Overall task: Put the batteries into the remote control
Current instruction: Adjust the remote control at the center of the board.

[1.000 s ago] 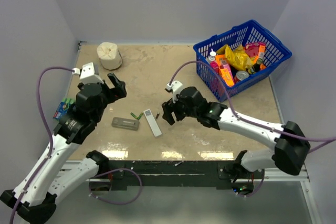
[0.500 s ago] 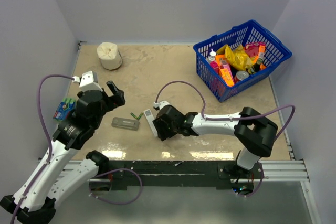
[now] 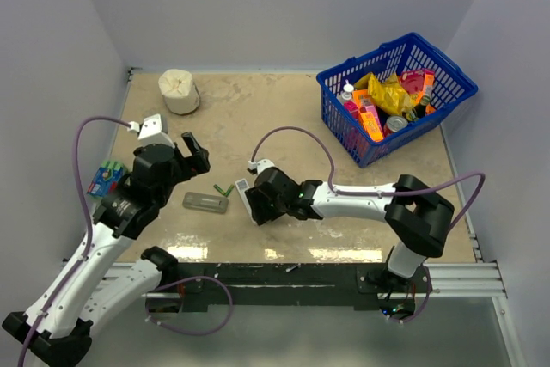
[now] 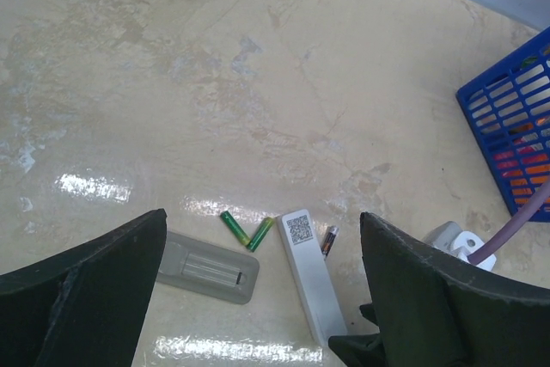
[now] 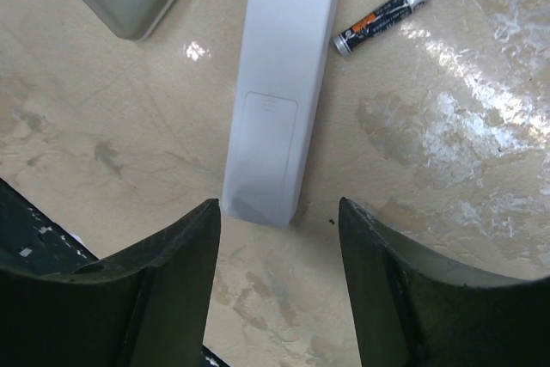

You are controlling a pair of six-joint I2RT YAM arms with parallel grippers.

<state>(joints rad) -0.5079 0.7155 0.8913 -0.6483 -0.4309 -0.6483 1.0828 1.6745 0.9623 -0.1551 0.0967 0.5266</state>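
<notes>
The white remote control (image 5: 284, 83) lies back up on the table, its cover seam showing; it also shows in the left wrist view (image 4: 309, 272) and the top view (image 3: 243, 187). Two green batteries (image 4: 234, 228) lie in a V to its left, and one dark battery (image 5: 382, 17) lies to its right. My right gripper (image 5: 277, 234) is open and low over the remote's near end, one finger on each side, touching nothing. It shows in the top view (image 3: 253, 208). My left gripper (image 3: 194, 154) is open and empty, held above the batteries.
A grey flat piece with a ribbed panel (image 4: 206, 269) lies left of the green batteries. A blue basket (image 3: 369, 56) of packets stands at the back right. A white roll (image 3: 179, 90) stands at the back left. A wrapped pack of green cells (image 3: 105, 178) lies at the left edge.
My right gripper has moved left and down from beside the dark battery to the remote's near end. My left gripper has shifted slightly. The things on the table have not moved.
</notes>
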